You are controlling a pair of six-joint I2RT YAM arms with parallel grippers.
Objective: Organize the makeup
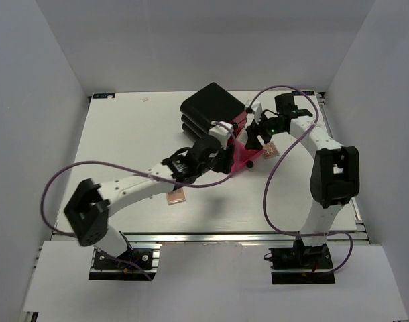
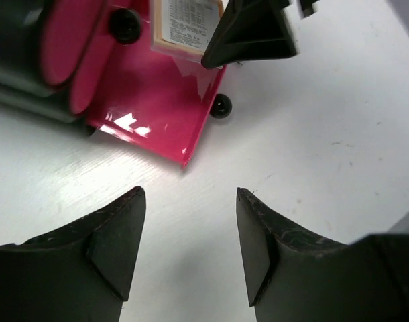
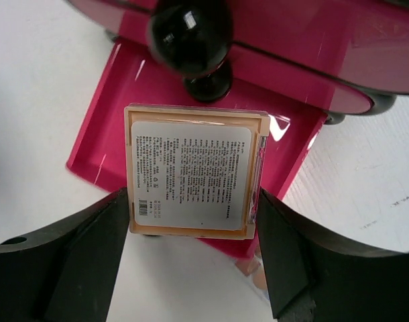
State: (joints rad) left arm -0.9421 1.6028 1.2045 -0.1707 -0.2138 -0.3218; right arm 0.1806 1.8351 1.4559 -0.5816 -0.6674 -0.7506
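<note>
My right gripper is clamped on 1 square palette, its 2 fingers pressing the palette's left and right edges, printed label turned toward the wrist camera. The palette sits over the front part of the pulled-out pink drawer; its lower edge overlaps the drawer's front lip in this view, and whether it touches the drawer floor cannot be told. Just past its top edge stands the round black knob of a closed pink drawer front above, so room on that side is tight, while the drawer floor shows bare to the left of the palette. My left gripper is spread wide and holds nothing, with bare white table between its 2 fingers; the drawer's near corner lies just ahead of it, and the held palette shows at the top of that view. From above, the drawer juts from the black drawer box between my 2 arms. A second palette lies flat on the table just beside my left arm, well apart from the drawer, with open tabletop around it.
</note>
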